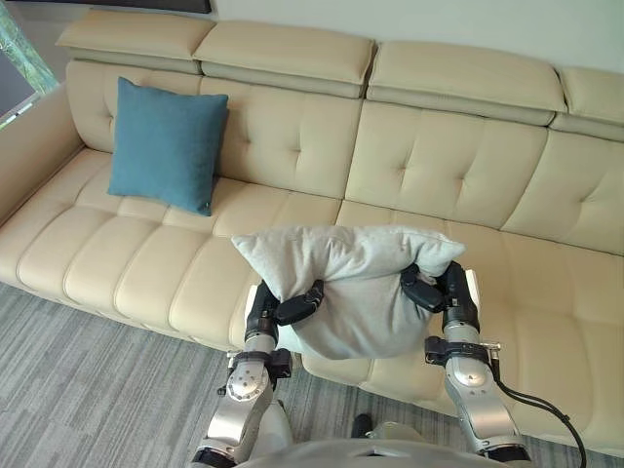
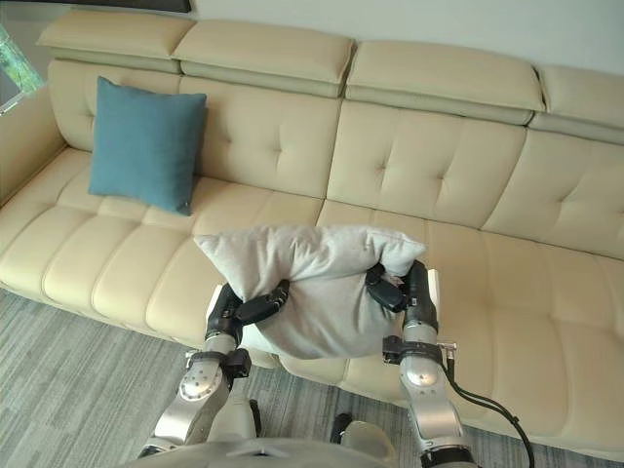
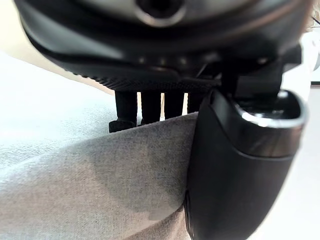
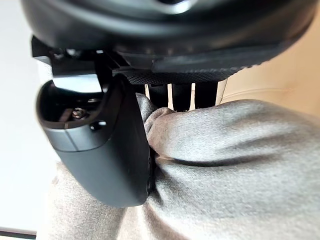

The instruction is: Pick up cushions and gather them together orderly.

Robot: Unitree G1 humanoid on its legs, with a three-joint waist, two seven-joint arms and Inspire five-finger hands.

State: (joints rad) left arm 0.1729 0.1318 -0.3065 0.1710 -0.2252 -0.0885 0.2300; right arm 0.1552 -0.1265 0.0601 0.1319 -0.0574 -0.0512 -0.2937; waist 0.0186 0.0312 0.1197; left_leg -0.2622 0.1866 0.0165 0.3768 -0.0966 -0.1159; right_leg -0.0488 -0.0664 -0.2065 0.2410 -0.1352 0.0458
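Observation:
A light grey cushion (image 1: pixel 351 283) hangs in the air in front of the beige sofa (image 1: pixel 429 166), held between both hands. My left hand (image 1: pixel 278 307) pinches its left side, thumb (image 3: pixel 235 165) pressed into the grey cloth (image 3: pixel 90 185). My right hand (image 1: pixel 444 288) grips its right side, thumb (image 4: pixel 100 145) and fingers closed on a fold of the cushion (image 4: pixel 220 150). A blue cushion (image 1: pixel 166 144) leans upright against the sofa's backrest at the far left.
The sofa's seat (image 1: pixel 117 253) lies below and behind the held cushion, with a left armrest (image 1: pixel 29 146). Grey carpet (image 1: pixel 88 390) covers the floor in front of the sofa.

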